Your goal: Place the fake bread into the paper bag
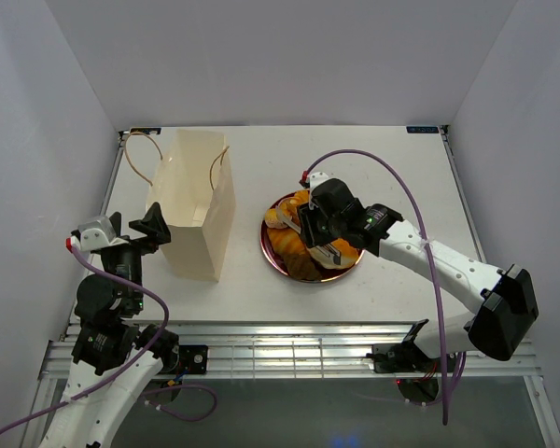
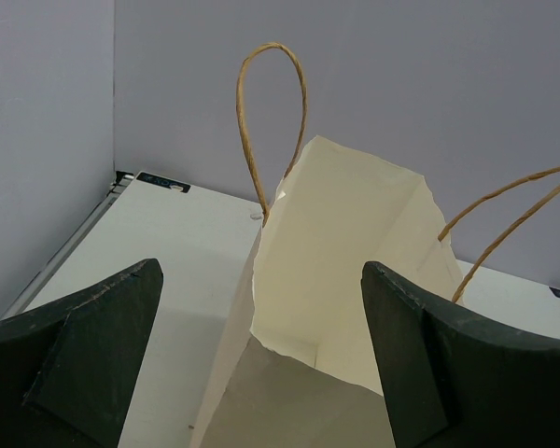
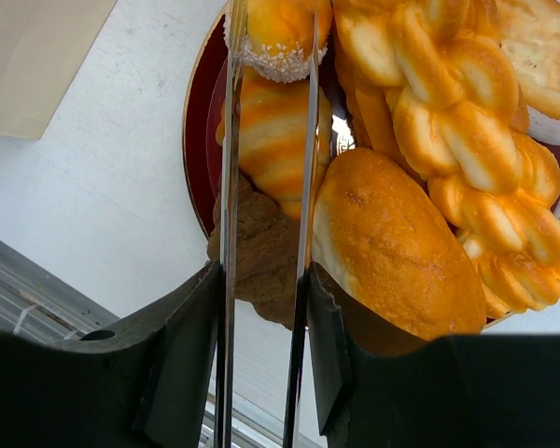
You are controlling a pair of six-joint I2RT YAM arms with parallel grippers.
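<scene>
Where the right arm reaches over the table [image 1: 392, 168], the fake bread [image 1: 285, 219] lies heaped on a dark red plate [image 1: 271, 254], at 3 o'clock from the paper bag [image 1: 201, 201] and apart from it. The right gripper [image 3: 261, 275] hangs directly over that heap. Its 2 black fingers [image 3: 182, 336] are pressed inward against the outer faces of a pair of thin metal tongs [image 3: 229, 187], so the gripper is clamped on the tongs and touches no pastry itself.

The tongs' 2 blades run toward 12 o'clock in the right wrist view, nearly parallel with a narrow gap between them. A striped croissant [image 3: 271, 140] fills that gap, and a sliver of it shows past the right blade. Whether the blades squeeze it or only straddle it I cannot tell. Under the blades, nearest the fingers, sits a brown pastry [image 3: 261, 252] at the plate's edge. A sugared roll [image 3: 275, 33] lies at 12 o'clock beyond the croissant, a smooth orange loaf [image 3: 392, 247] at 3 o'clock of the blades, and a braided loaf [image 3: 457, 121] at 1 o'clock.

The bag stands upright with its mouth open and both cord handles raised. The left gripper [image 2: 261, 280] sits at 8 o'clock from the bag, jaws spread wide, holding nothing and facing the bag's open top.
</scene>
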